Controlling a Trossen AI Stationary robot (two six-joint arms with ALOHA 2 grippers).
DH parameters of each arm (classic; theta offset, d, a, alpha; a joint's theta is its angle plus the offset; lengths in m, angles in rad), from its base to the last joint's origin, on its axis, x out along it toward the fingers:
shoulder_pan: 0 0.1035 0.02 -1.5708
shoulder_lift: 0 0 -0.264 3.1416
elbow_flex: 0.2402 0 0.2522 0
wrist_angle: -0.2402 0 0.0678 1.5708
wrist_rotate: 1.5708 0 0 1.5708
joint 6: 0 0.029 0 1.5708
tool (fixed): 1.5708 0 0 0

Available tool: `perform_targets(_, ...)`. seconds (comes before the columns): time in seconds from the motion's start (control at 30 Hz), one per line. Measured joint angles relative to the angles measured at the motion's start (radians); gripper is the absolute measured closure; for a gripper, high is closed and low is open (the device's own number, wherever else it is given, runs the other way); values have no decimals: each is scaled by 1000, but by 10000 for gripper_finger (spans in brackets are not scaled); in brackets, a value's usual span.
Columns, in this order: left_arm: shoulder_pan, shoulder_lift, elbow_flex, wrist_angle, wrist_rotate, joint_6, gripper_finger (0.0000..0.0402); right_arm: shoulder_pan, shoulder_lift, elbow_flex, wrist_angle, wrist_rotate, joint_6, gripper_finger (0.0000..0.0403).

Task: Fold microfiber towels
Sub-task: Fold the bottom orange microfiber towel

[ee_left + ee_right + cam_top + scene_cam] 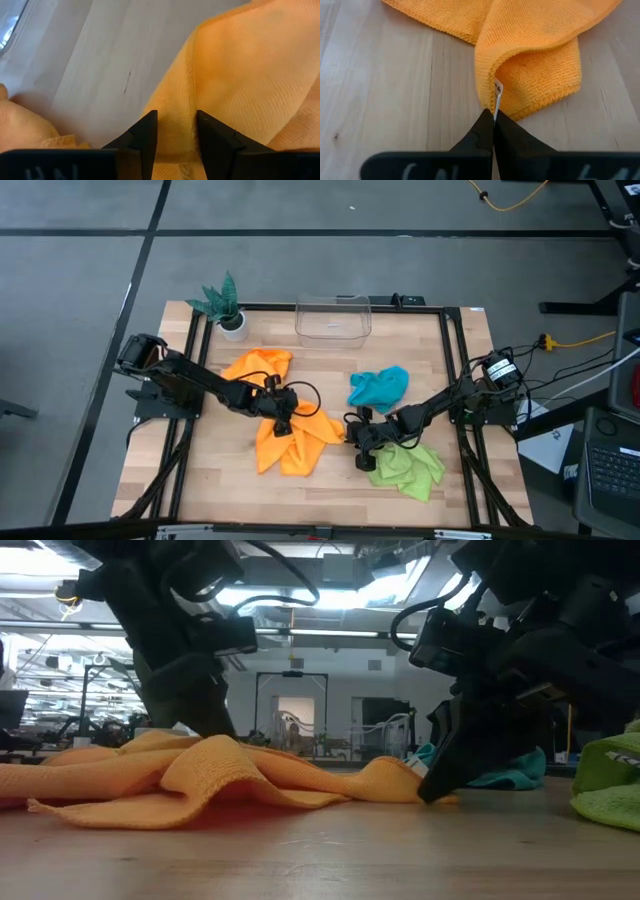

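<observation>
From above, the left hand (pixel 283 412) sits over the middle of the crumpled orange towel (pixel 290 442) and the right hand (pixel 356 432) is at that towel's edge on the lime green towel (pixel 408 466) side; the teal towel (pixel 379 387) lies to the right of the orange one and below the clear bin (pixel 333 318), which looks empty. The low view shows the orange towel humped on the tabletop (pixel 320 860). In the left wrist view the left hand's fingers (pixel 145 140) stand apart around a ridge of cloth, not pinching it, so it might grab two layers. In the right wrist view the right hand is closed on just the little white tag (pixel 497 90), and I'd guess that could slip out.
</observation>
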Motion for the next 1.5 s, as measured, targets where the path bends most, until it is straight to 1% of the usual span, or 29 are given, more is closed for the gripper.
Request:
perform_targets(0.1, 11, 0, 0, 1, -1, -3, 282, 0, 0, 0, 0, 0, 0, 398)
perform_targets(0.17, 15, 0, 0, 1, -1, -5, 290, 0, 0, 0, 0, 0, 0, 397)
perform_targets(0.37, 18, 0, 0, 7, -1, -5, 350, 0, 0, 0, 1, 0, 0, 395)
perform_targets(0.53, 17, 0, 0, 54, 0, -3, 395, 0, 0, 0, 0, 0, 0, 394)
perform_targets(0.77, 17, -1, 0, 120, -2, -2, 401, 0, 0, 0, 1, 0, 3, 394)
perform_targets(0.87, 8, -15, 0, 120, -32, -1, 401, 0, 0, 0, 0, 0, 3, 394)
perform_targets(1.0, -15, -73, 0, 120, -71, 0, 401, 0, 0, 0, 0, 1, 21, 394)
perform_targets(1.07, -30, -116, 0, 116, -75, -1, 401, 0, 0, 1, 2, 6, 29, 394)
perform_targets(1.2, -66, -206, 0, 75, -75, -26, 401, -1, -1, 21, -21, 96, 16, 398)
perform_targets(1.27, -85, -244, 0, 82, -81, -20, 401, -2, -11, 54, -41, 153, -14, 399)
perform_targets(1.33, -99, -290, 1, 85, -95, 3, 401, -1, -39, 99, -99, 219, -57, 398)
perform_targets(1.37, -106, -312, 3, 87, -106, 12, 401, -1, -54, 128, -141, 250, -74, 398)
perform_targets(1.5, -149, -379, 42, 75, -183, 26, 401, 11, -121, 259, -435, 408, -100, 399)
